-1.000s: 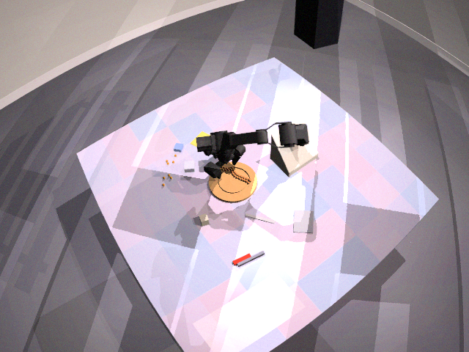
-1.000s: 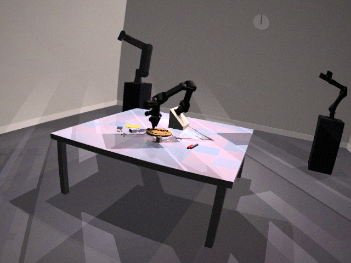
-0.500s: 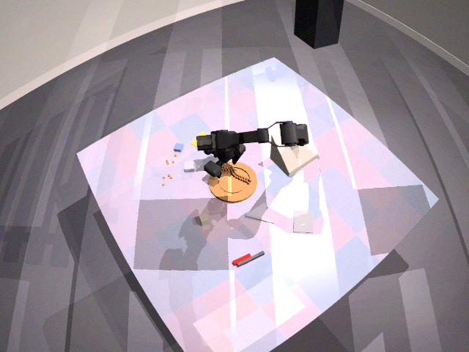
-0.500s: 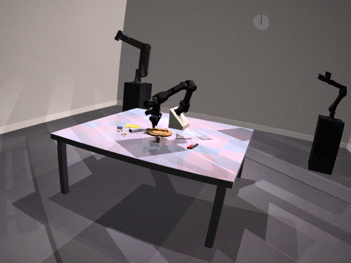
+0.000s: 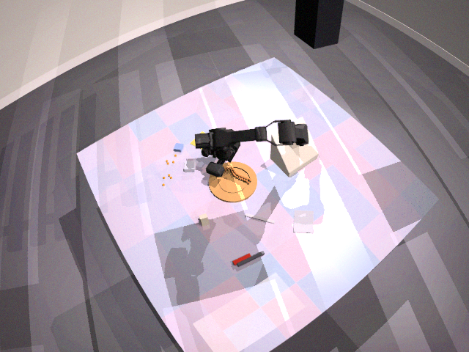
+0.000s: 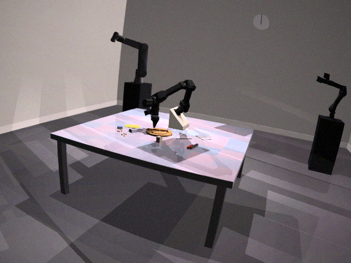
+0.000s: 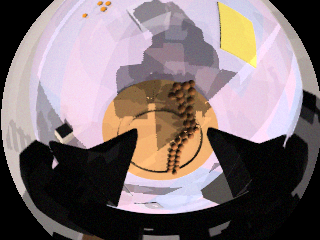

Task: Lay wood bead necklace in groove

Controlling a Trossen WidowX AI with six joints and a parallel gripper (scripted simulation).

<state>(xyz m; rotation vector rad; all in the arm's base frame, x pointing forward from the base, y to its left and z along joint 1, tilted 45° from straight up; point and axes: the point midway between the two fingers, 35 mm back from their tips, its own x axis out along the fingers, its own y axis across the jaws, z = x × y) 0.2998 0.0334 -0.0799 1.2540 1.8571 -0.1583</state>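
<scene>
The round orange-brown bead board [image 5: 224,192] [image 6: 169,133] [image 7: 112,129] lies flat, with a thin dark ring groove on it. The brown wood bead necklace [image 5: 240,177] [image 7: 188,114] lies bunched in a narrow double strand across the board. It crosses the ring on one side and is not spread around it; one end lies inside the ring and the other reaches the board's rim near the yellow sheet. My gripper [image 6: 154,126] [image 7: 174,132] is open and empty, pointing down above the board. In the wrist view its fingertips stand either side of the strand. Contact with the beads cannot be told.
A yellow sheet [image 6: 132,126] [image 7: 237,34], a blue block [image 5: 179,147], a grey box [image 5: 190,165] and several loose orange beads lie beside the board. A cream block [image 5: 204,220] [image 7: 64,132], a thin rod [image 5: 259,218], a red bar [image 5: 241,259] and a pale square [image 5: 303,223] lie on its other sides.
</scene>
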